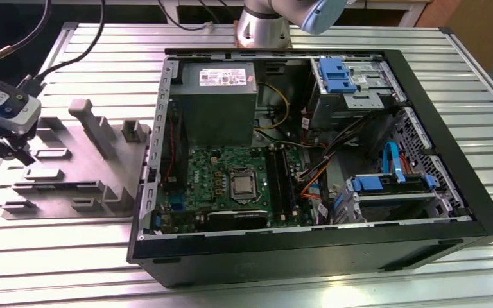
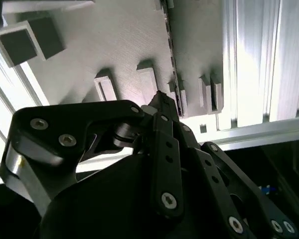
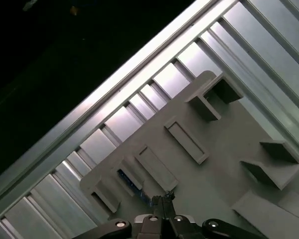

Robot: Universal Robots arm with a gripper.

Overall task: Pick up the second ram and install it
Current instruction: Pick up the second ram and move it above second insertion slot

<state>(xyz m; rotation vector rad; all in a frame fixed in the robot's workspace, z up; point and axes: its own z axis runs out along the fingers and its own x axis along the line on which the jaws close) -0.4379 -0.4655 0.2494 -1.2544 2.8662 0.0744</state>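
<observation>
**Claw Closed and Empty near the Memory Stick at the Holder**

The claw [image 2: 162, 102] is clenched, its tips drawn fully together. In the second wrist view the memory stick [image 2: 168, 45] runs close past the tips, but they hold nothing. The stick stands on edge in a slot of the grey holder [image 2: 114, 40], between low blocks that keep it upright for a grip from above. Just beside the holder lies the open computer case [image 1: 315, 256].

A silver table of ribbed aluminium slats [image 1: 477, 83] is spread under everything, and bright light is reflected from its ridges. A light brown wooden panel [image 1: 486, 25] is seen beyond its corner at the exterior view's right.
</observation>
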